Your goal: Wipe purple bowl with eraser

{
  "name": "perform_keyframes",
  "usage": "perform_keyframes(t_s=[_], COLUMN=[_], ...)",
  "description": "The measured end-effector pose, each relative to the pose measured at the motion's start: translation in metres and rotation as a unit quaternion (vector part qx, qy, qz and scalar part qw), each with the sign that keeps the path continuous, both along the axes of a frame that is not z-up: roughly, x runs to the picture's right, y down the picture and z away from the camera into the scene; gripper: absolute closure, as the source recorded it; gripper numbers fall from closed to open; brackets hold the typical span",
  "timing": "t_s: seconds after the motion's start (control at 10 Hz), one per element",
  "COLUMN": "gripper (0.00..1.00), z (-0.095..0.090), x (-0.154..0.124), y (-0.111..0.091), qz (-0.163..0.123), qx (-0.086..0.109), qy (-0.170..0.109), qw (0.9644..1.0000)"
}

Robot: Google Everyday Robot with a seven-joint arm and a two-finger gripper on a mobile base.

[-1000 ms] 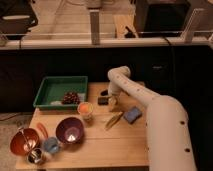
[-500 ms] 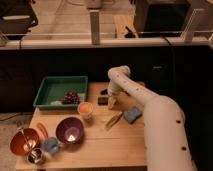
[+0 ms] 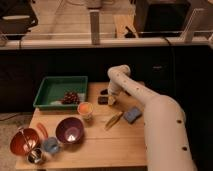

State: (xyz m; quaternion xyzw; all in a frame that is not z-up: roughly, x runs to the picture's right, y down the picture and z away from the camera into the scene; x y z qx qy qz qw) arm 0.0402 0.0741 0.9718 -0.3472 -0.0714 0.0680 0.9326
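The purple bowl (image 3: pixel 70 130) stands at the front left of the wooden table (image 3: pixel 110 147), its glossy inside facing up. The eraser (image 3: pixel 103 100), a small dark block, lies near the table's middle back, right of the green tray. My gripper (image 3: pixel 110 99) is down at the table on the eraser's right end, shut on it, and the block sticks out to the left. The white arm (image 3: pixel 150 110) reaches in from the right. The gripper is well away from the purple bowl, behind and to the right of it.
A green tray (image 3: pixel 50 95) holds dark grapes (image 3: pixel 71 97). An orange cup (image 3: pixel 85 108), a yellow piece (image 3: pixel 114 120) and a blue square pad (image 3: pixel 132 115) lie near the gripper. An orange-red bowl (image 3: pixel 24 141), a small blue cup (image 3: pixel 50 145) and a metal cup (image 3: pixel 34 156) crowd the front left.
The gripper has closed on the eraser at the same spot. The arm has hardly moved, and nothing else on the table shifted.
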Motion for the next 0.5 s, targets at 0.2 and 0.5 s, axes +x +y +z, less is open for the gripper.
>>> perform_keyframes(t_s=[0.2, 0.5], gripper=[1.00, 1.00], z=[-0.003, -0.019], x=[0.016, 0.072], y=[-0.007, -0.025], qz=[0.005, 0.026], qx=[0.004, 0.011], qy=[0.017, 0.046], qw=[0.9998, 0.9985])
